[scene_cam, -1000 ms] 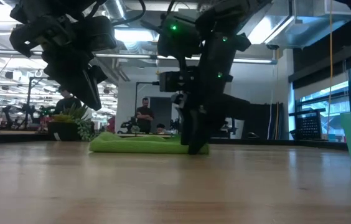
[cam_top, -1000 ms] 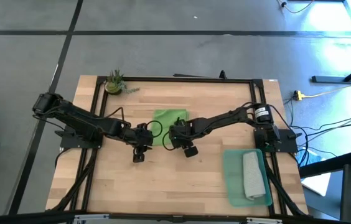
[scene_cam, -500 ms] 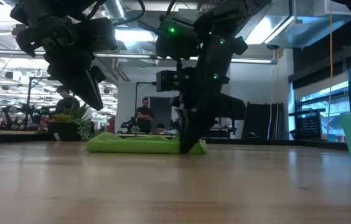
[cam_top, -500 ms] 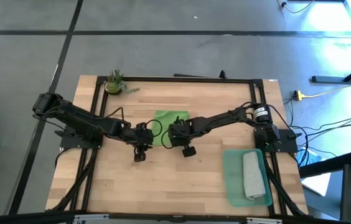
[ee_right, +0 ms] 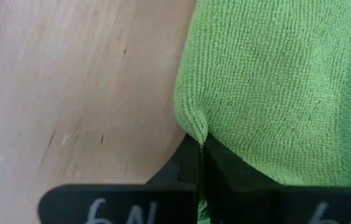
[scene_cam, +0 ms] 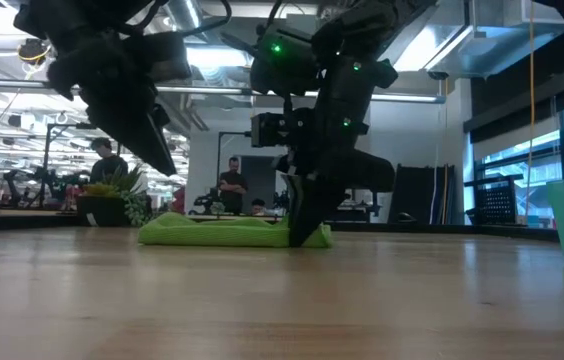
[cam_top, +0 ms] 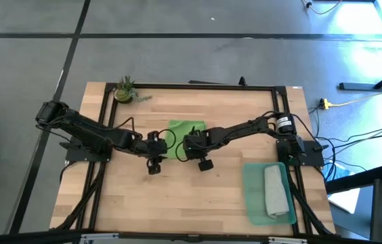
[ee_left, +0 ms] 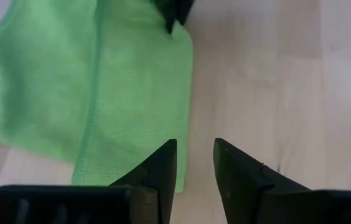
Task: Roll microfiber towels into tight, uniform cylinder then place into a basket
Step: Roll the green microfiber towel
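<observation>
Green microfiber towel [cam_top: 183, 132] lies flat-ish, folded, mid-table between the two grippers, its near edge a little bunched. Right gripper [ee_right: 200, 163] is pressed together on the towel's corner — in the right wrist view a small pleat of green cloth is pinched between the two dark fingers [ee_right: 178, 168], right at the table surface. In the low view the same gripper [scene_cam: 307, 232] stands down on the wood at the towel's [scene_cam: 217, 231] end. Left gripper [ee_left: 194, 163] hangs just over the towel's other side, fingers [ee_left: 160, 167] spread apart with bare wood and the cloth edge showing in the gap, holding nothing; in the low view it [scene_cam: 154, 150] is clear above the table. The left wrist view also catches the other arm's dark tip at the far edge of the towel [ee_left: 101, 81].

Grey towel [cam_top: 276, 192] — rolled into a cylinder — already lies lengthwise in the teal basket [cam_top: 254, 196] at the table's near right corner, well apart from both arms. Small potted plant [cam_top: 124, 89] sits at the far left corner. Wooden table [cam_top: 177, 196]. A person [scene_cam: 230, 186] stands in the room behind, another person [scene_cam: 108, 160] farther left.
</observation>
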